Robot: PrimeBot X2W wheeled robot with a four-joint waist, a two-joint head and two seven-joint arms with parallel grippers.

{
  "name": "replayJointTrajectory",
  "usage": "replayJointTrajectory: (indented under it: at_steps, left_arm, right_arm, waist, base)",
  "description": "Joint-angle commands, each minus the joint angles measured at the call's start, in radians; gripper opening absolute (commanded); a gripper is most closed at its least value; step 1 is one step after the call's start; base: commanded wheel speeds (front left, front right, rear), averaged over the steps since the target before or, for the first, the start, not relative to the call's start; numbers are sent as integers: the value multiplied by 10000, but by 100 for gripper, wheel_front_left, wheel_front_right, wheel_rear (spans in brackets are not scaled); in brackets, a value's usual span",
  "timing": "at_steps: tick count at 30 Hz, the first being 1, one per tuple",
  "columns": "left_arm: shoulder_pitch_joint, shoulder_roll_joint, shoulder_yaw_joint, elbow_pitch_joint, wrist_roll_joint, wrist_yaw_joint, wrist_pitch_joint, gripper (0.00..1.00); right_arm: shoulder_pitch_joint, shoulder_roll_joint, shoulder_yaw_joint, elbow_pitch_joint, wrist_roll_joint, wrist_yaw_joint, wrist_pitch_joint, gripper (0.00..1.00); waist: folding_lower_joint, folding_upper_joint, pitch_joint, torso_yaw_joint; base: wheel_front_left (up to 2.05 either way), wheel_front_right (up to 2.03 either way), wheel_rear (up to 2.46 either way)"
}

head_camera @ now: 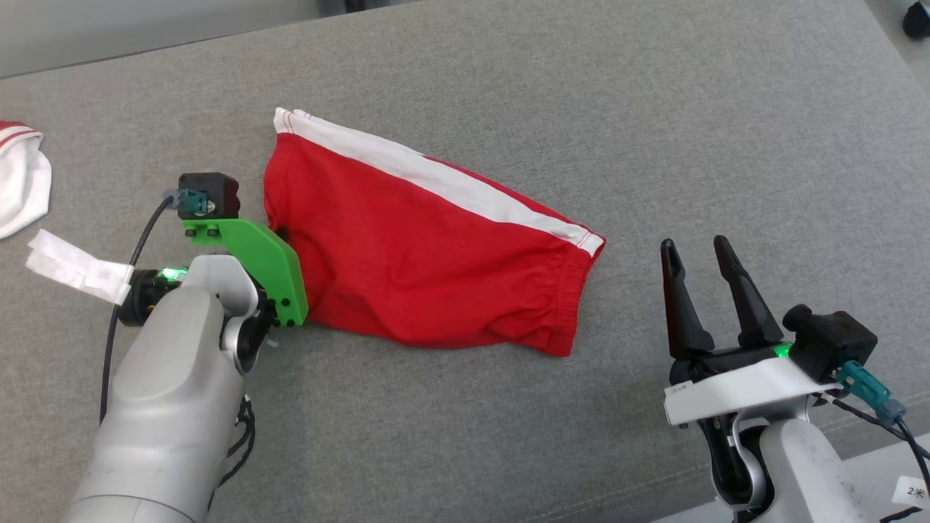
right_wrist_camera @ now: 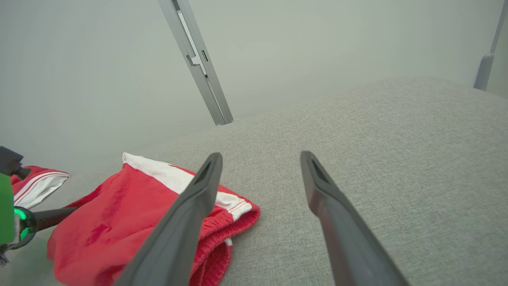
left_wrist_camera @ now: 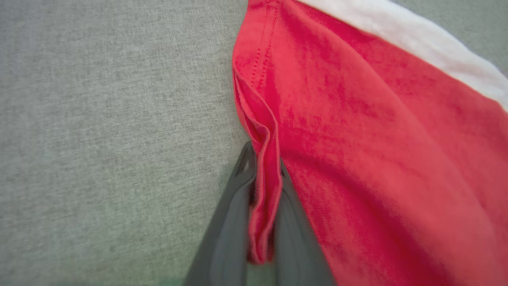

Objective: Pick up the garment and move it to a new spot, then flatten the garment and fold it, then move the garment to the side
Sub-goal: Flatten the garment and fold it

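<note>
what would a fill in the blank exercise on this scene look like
1. The left gripper is shut on a fold of the ___ shorts.
2. The right gripper stands ___ and holds nothing.
3. A ___ stripe runs along one edge of the shorts.
4. The shorts lie on a ___ fabric surface.

Missing words: red; open; white; grey

Reads "2米" in dark print on a small white tag (head_camera: pixel 914 492) just off the near right corner of the grey cushion (head_camera: pixel 508 436); shows besides only tiny dark marks on the white wrist plate (head_camera: pixel 734 388) over that near edge, too small to make out.
</note>
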Motion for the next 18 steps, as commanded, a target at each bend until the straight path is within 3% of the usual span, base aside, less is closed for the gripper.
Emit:
replayJointTrajectory:
  at_steps: [1,9,18]
  left_arm:
    - [354,39,-13,-15,-79,-41,-21,0]
    - [1490,-115,214,-795,-433,-11,-974,0]
    - [4142,-493,610,-2518,-1075,591,-1961,0]
  right_arm:
    - [91,-21,-68,5,-68,-4,-33,100]
    - [362,-17,-1131,86,-498,-2,-32,100]
    - [761,-15,-2138,348,-908,-2,158,100]
  waist:
    - [0,0,-168,136]
    - [0,0,-1028,874]
    - [0,0,-1910,1826]
  base:
    - [0,0,0]
    - [0,0,0]
    - [0,0,0]
